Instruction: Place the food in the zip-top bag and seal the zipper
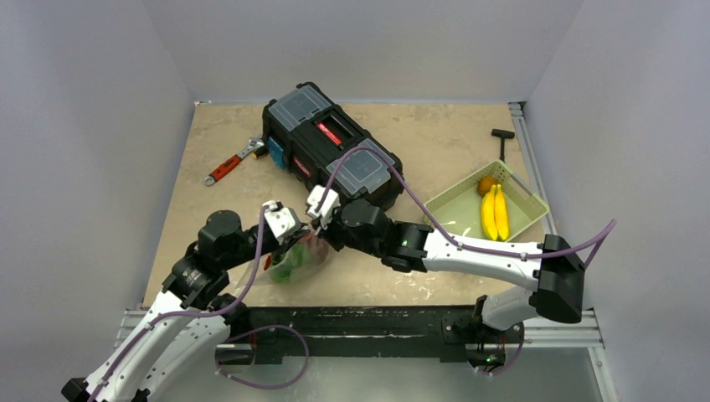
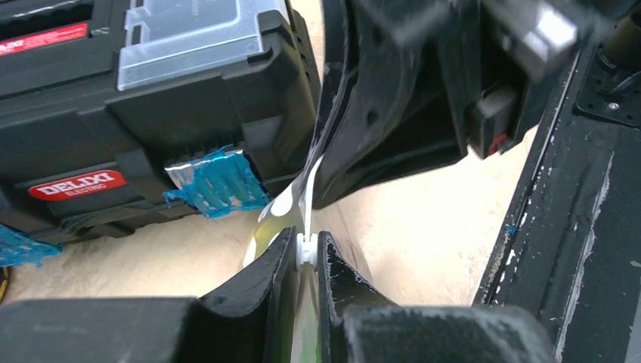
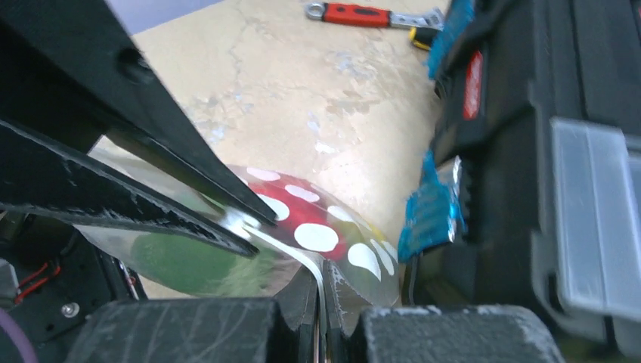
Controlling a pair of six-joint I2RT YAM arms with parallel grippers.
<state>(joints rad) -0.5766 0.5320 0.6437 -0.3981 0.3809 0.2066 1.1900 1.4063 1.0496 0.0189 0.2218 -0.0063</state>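
Where left hand (image 2: 305, 246) and right hand (image 3: 323, 281) meet, both pinch the zipper (image 2: 307, 200).

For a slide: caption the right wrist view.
Right gripper and left gripper pinch the zip-top bag, red and green food inside, beside the black toolbox.

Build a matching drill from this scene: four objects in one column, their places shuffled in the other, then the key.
1. bananas
2. wrench
3. toolbox
4. zip-top bag

A. pinched by the left gripper and the right gripper
B. in the pale green basket
C. lying on the table, left of the toolbox
D. standing mid-table, behind the bag

Pairs: 1-B, 2-C, 3-D, 4-A
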